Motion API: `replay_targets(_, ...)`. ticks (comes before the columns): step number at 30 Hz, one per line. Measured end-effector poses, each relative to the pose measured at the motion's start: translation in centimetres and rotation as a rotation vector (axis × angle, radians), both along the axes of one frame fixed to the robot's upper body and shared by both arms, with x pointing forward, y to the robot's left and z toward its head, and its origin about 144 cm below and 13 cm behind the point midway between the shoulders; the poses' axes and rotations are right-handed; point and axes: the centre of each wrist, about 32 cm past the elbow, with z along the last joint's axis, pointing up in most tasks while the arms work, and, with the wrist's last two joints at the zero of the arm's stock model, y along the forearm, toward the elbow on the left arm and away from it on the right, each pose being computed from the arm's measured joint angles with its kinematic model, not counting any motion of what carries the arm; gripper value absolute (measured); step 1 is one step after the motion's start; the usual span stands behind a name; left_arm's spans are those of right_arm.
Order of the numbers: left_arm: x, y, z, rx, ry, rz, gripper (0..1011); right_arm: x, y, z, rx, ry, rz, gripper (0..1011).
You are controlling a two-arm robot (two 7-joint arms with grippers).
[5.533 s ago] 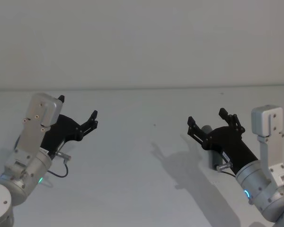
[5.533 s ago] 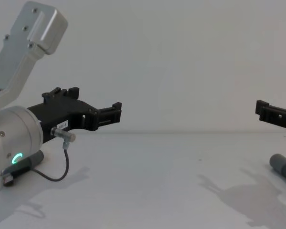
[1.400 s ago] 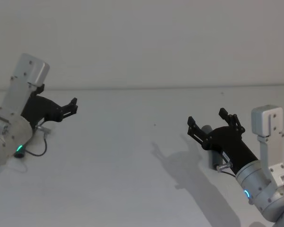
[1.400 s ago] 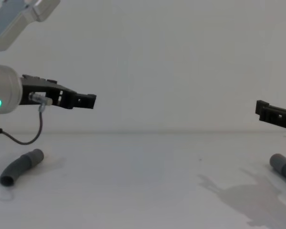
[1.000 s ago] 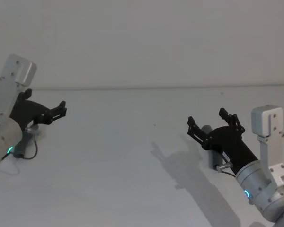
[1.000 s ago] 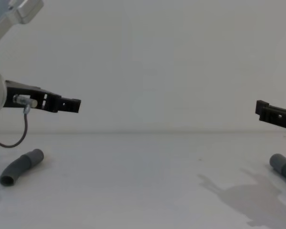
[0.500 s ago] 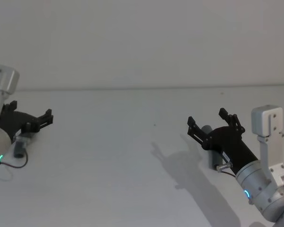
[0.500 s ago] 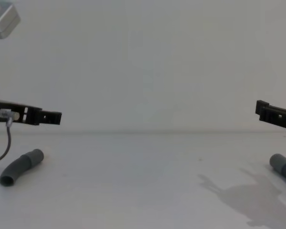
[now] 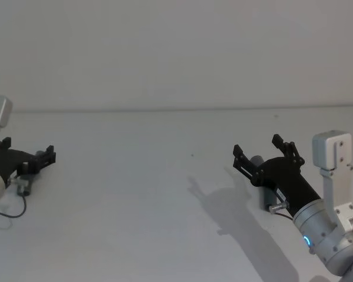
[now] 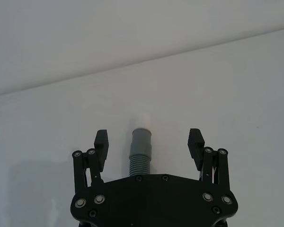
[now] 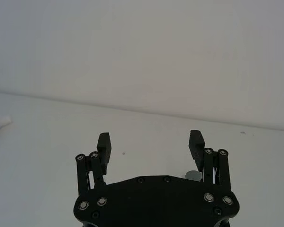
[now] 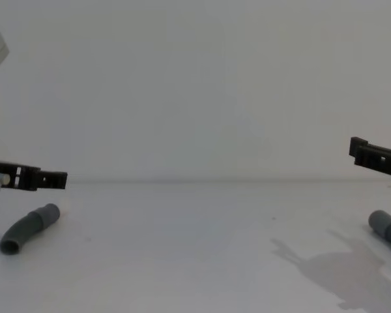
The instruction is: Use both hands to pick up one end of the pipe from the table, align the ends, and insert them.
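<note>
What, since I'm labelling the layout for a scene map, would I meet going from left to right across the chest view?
left pipe piece, with the left gripper above it → bare table → right pipe piece, with the right gripper above it

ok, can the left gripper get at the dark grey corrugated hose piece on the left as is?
Probably yes: the left gripper hovers open, straddling the dark grey corrugated hose piece from above, with nothing between them.
</note>
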Motion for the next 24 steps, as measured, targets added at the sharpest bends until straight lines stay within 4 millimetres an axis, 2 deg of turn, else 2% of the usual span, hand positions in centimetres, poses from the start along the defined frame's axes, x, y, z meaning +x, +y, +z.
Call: replay_targets(24,1.1,0.7,-2.1,-0.02,0.024,-0.008,1001,0.0,0.0,0.0,0.0,0.0,0.0,1002)
